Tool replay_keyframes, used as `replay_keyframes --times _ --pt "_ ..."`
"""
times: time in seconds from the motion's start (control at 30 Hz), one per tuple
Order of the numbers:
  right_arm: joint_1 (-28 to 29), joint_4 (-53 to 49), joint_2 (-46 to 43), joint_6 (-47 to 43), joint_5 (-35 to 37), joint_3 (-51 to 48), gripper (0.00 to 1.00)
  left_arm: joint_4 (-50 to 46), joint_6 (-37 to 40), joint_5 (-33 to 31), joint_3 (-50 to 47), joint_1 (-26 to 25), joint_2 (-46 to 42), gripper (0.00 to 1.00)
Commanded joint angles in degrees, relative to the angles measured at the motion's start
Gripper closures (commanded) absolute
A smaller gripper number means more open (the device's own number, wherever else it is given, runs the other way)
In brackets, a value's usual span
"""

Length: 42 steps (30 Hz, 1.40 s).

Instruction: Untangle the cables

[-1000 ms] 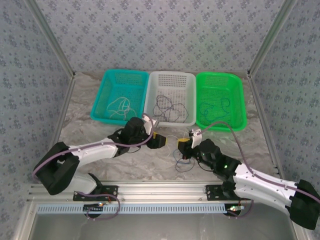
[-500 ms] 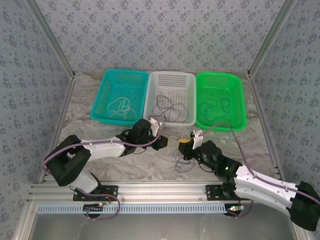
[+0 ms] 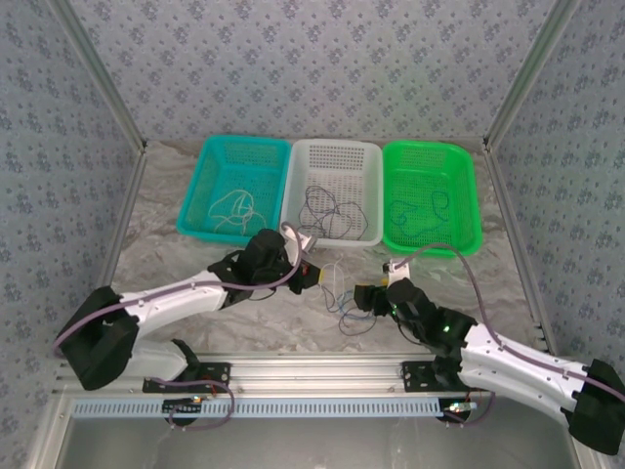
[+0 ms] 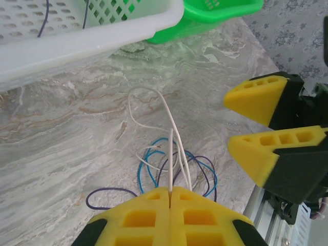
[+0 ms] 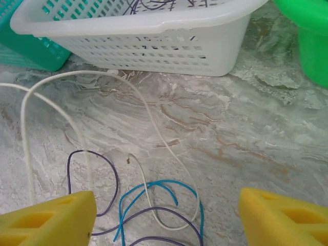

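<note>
Marbled tabletop (image 3: 166, 256) carries what is left of the job: a small knot of cables (image 3: 347, 305) lying near the front, between the two arms. Much of the sorting looks done. At the far side stand three baskets in a row, and each one holds thin wires: pale loops (image 3: 234, 207) in the teal basket (image 3: 244, 139) on the left, dark loops (image 3: 327, 210) in the white basket (image 3: 337, 144) in the middle, and blue loops (image 3: 420, 213) in the green basket (image 3: 430, 146) on the right. The last knot has not yet been pulled apart.

That knot is made of at least three hair-thin, floppy strands. A white wire (image 4: 170, 128) arches up off the tabletop in a tall, narrow loop. A blue wire (image 5: 154, 187) curls in loose rings under it, and a purple wire (image 5: 110, 174) crosses through the blue rings and trails out to the left. They overlap loosely rather than in a tight snarl, so I judge they should slide free with a gentle pull.

The left tool (image 4: 170, 190) is closed tight on the white wire, which rises straight from the seam between its fingers. The right tool (image 5: 166, 212) is spread wide with nothing in it, hanging just right of the knot, low over the blue rings.
</note>
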Motion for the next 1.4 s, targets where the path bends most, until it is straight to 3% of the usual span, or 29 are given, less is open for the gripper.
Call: replay_keyframes --times 0.0,0.13,0.43,0.6,0.73,0.9,1.07,1.37 --pt "0.18 0.47 -0.6 -3.28 0.09 2.05 0.19 -5.38 3.08 -1.58 1.93 -0.18 -3.92 1.0" --pt "1.78 4.38 -0.36 -7.49 -1.14 2.57 0.13 -8.04 4.22 -2.92 2.34 -0.2 -6.55 1.0" --pt "2.58 5.97 3.52 -13.77 2.25 6.23 0.14 -15.11 5.43 -4.96 5.46 -0.23 -7.89 1.0" --pt "-0.59 3.09 7.12 -7.7 3.1 8.17 0.08 -19.4 4.7 -8.04 7.19 -0.29 -6.85 1.0" --pt "-4.15 8.86 8.71 -6.47 -5.45 6.61 0.1 -21.8 6.32 -9.86 7.74 -0.38 -6.84 1.0" --pt "-3.46 4.76 9.88 -17.83 -3.88 8.52 0.15 -25.58 9.97 -10.27 8.59 -0.49 -7.96 1.0" --pt "-3.65 1.3 14.91 -23.58 -3.37 10.17 0.2 -24.52 9.65 -7.84 8.15 -0.47 -9.37 1.0" --pt "-4.26 13.08 28.49 -27.4 -7.83 11.2 0.19 -22.04 10.28 -4.04 6.56 -0.46 -13.16 1.0"
